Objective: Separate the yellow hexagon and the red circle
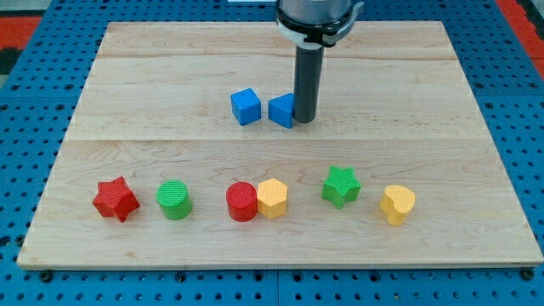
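The yellow hexagon [273, 198] and the red circle [242, 201] sit side by side and touching, low in the middle of the wooden board [170, 85]. The red circle is on the hexagon's left. My tip [304, 118] is well above them toward the view's top, resting right against the right side of a blue block [281, 110]. A blue cube [246, 107] lies just left of that blue triangle.
Along the same low row are a red star [115, 199] at the left, a green circle [174, 200], a green star [341, 186] right of the hexagon, and a yellow heart [397, 204] at the far right. Blue pegboard surrounds the board.
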{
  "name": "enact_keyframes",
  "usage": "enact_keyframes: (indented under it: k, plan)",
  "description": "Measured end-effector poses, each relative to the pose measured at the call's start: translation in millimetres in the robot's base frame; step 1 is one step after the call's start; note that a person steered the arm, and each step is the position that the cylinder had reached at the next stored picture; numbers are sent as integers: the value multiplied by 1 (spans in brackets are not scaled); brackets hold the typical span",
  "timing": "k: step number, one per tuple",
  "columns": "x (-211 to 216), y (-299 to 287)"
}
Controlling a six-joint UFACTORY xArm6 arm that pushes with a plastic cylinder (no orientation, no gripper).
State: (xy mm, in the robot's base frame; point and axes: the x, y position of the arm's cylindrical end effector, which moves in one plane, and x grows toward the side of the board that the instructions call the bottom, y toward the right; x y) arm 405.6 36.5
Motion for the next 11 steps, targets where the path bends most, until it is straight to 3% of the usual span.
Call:
enact_keyframes:
  k: [4, 6, 7, 9, 10, 11]
  plan:
    - [3, 75]
    - [64, 290]
    - [72, 309]
    - [207, 289]
    - [212, 242]
    - [213, 140]
